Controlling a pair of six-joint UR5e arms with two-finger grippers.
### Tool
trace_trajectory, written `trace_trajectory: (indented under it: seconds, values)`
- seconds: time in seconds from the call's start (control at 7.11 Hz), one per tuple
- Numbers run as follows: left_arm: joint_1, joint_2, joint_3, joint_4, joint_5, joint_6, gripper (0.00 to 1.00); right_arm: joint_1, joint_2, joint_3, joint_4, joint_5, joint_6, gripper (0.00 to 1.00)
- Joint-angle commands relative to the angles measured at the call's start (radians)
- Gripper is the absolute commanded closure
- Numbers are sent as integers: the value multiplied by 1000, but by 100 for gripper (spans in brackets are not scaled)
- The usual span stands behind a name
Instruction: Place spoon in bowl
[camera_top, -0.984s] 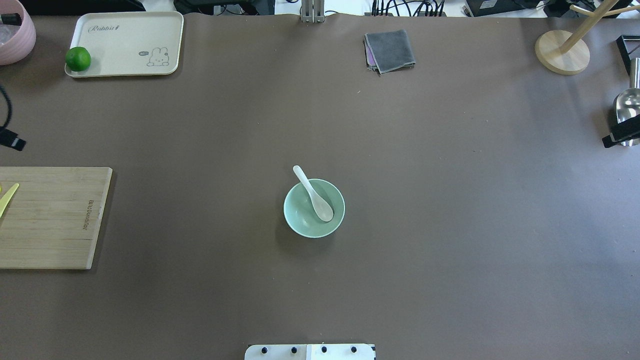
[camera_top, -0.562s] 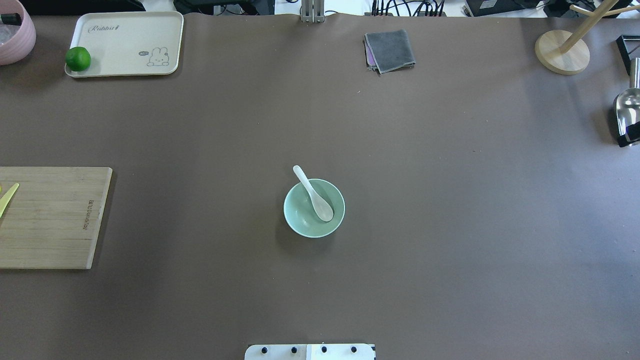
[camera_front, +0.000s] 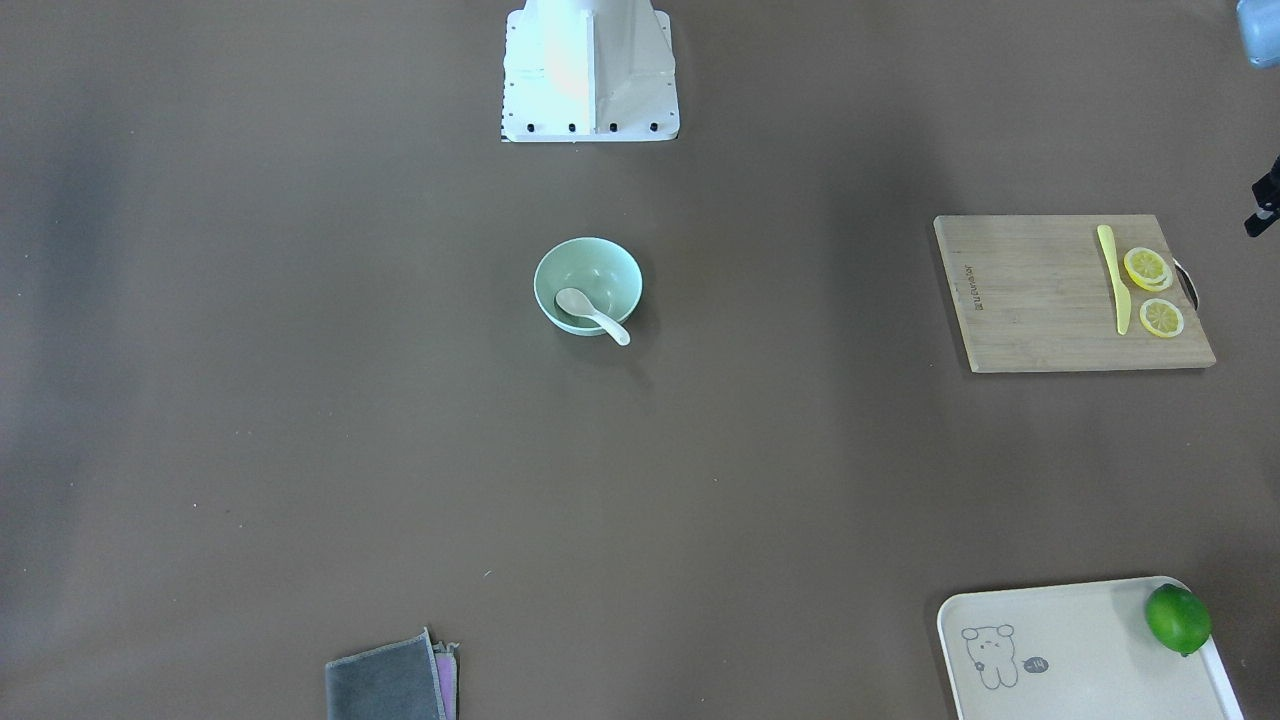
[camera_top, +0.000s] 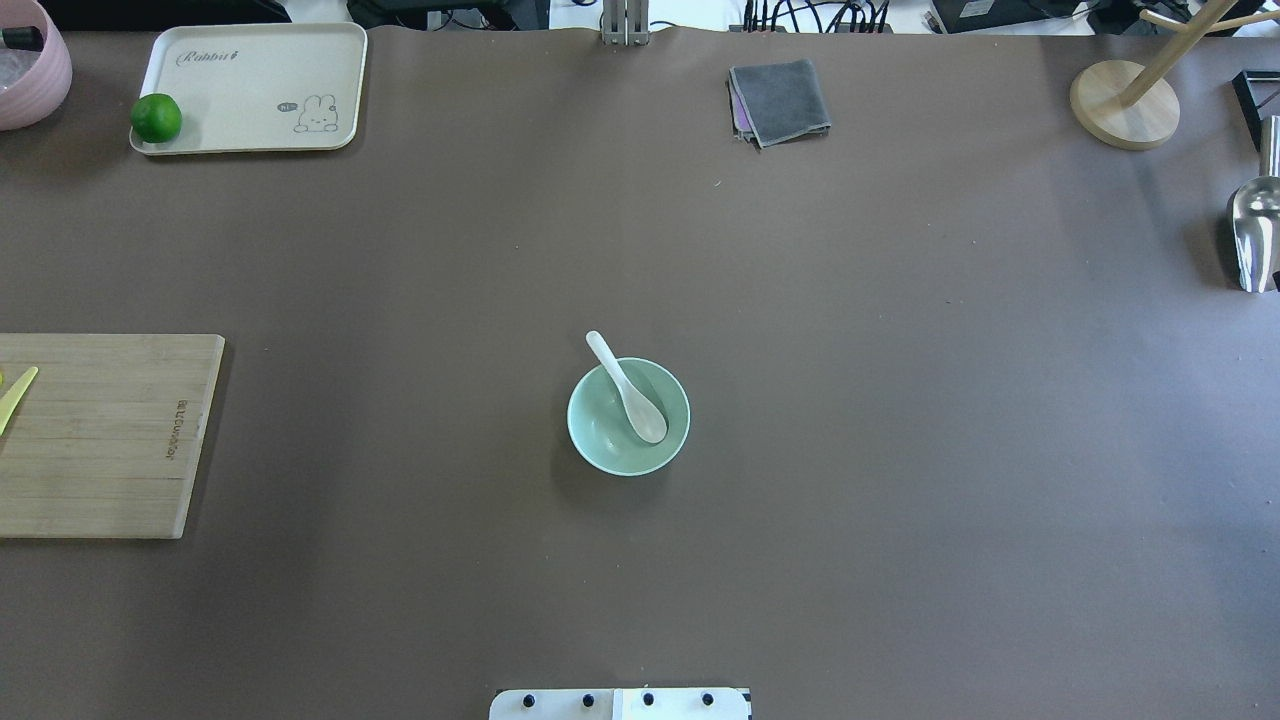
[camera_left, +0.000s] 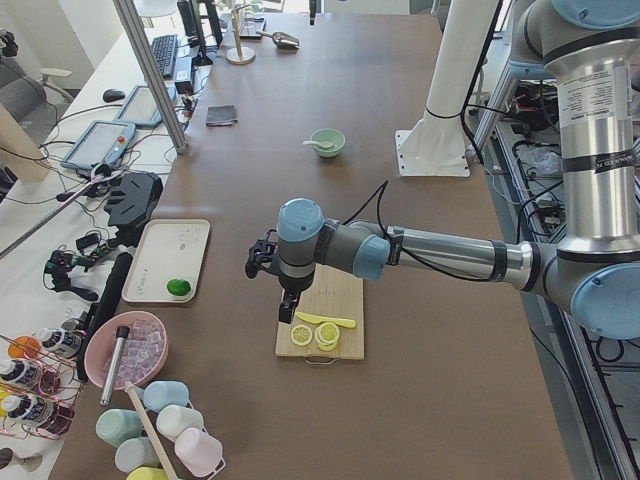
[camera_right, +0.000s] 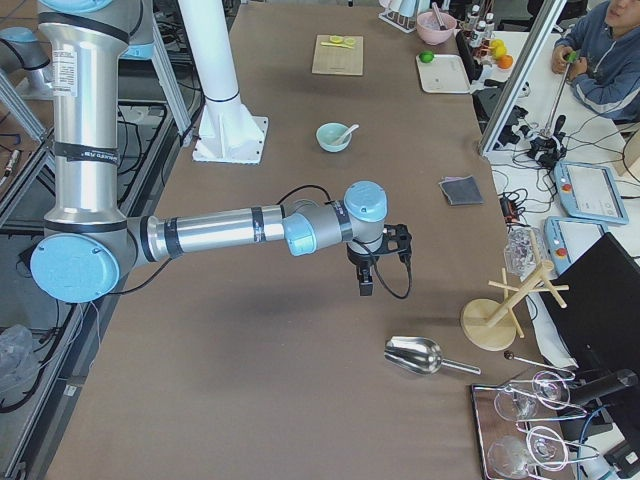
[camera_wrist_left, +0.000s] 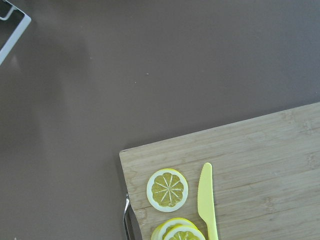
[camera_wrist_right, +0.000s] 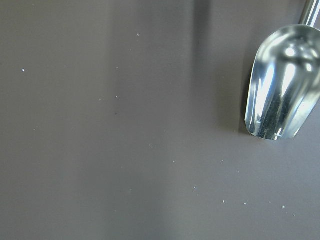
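The white spoon (camera_top: 628, 390) lies in the mint-green bowl (camera_top: 600, 455) at the table's middle, scoop inside and handle over the far-left rim. Both also show in the front view, the spoon (camera_front: 592, 312) and the bowl (camera_front: 600, 262). Neither gripper is near them. My left gripper (camera_left: 286, 312) hangs over the cutting board's end at the table's left. My right gripper (camera_right: 365, 285) hangs above the table near the metal scoop at the right. I cannot tell whether either is open or shut.
A wooden cutting board (camera_top: 100, 440) carries a yellow knife (camera_front: 1112, 280) and lemon slices (camera_front: 1147, 268). A cream tray (camera_top: 260, 70) holds a lime (camera_top: 156, 118). A grey cloth (camera_top: 780, 100), a wooden stand (camera_top: 1124, 105) and a metal scoop (camera_top: 1255, 235) lie at the back and right.
Both grippers have drawn out of the overhead view past its left and right edges. The spoon and bowl have not moved.
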Motion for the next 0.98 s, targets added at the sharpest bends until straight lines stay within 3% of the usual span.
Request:
trace_trajectory:
  seconds: [0.0,0.84]
  values:
    - [-10,-54,20,36,-42,0,2,15,-15,-19,1,-2,-55,0]
    - [-11,-82,8,48,-38,9,2,29,-65,-1,4,16,-92,0]
